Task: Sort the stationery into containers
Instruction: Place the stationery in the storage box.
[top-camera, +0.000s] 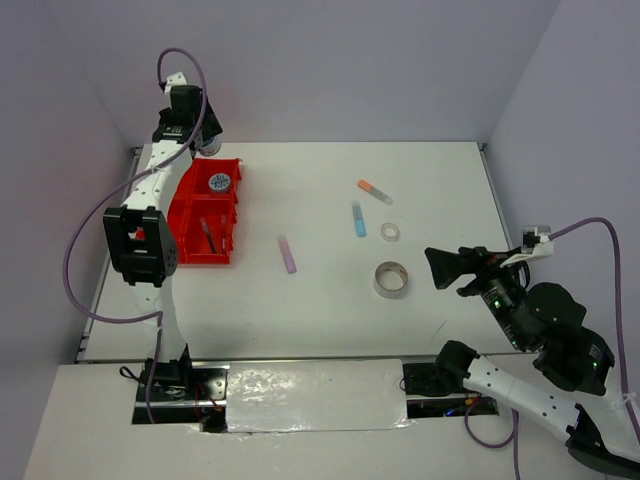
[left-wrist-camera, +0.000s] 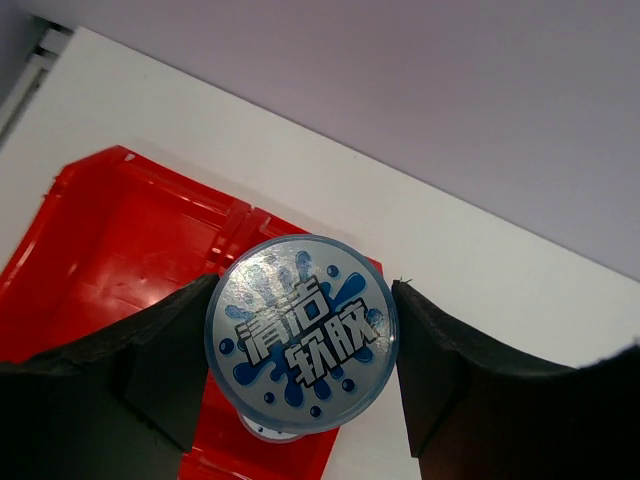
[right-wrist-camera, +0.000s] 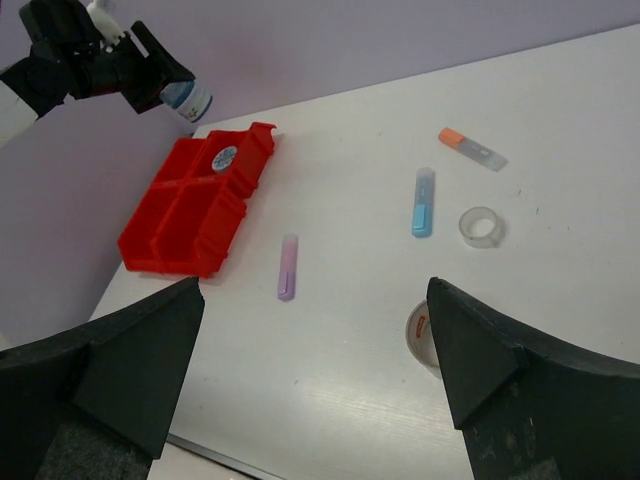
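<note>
On the tabletop (top-camera: 330, 320), the red tray (top-camera: 190, 212) sits against the left edge toward the far-left corner. Spread across the middle and right are 3 short markers, well apart from the tray: a purple marker (top-camera: 287, 254) nearest it, a light-blue marker (top-camera: 358, 218), and an orange-capped marker (top-camera: 375, 191) toward the far edge. A small tape roll (top-camera: 390, 232) lies just beside the light-blue marker, and a larger tape roll (top-camera: 391, 279) lies nearer the front. In the tray, the other tub (top-camera: 220, 182) sits in the far-right compartment and a thin pen (top-camera: 208, 235) lies in the near-right one.

The left arm (top-camera: 140, 240) crosses above the tray's 2 left compartments and hides much of them from overhead. The pen's colour is too dark to make out. In the right wrist view the larger tape roll is half cut off behind a finger. In the left wrist view a pale shape peeks from under the lid; it cannot be told what it is.

The left gripper (left-wrist-camera: 304, 283) is clamped on a blue-lidded tub (left-wrist-camera: 300, 345), its fingers (left-wrist-camera: 165, 370) pressing either side of the lid, held in the air above the tray's far edge. The right gripper (top-camera: 447, 270) hangs with jaws spread wide near the right edge, holding nothing, just beside the larger tape roll.
</note>
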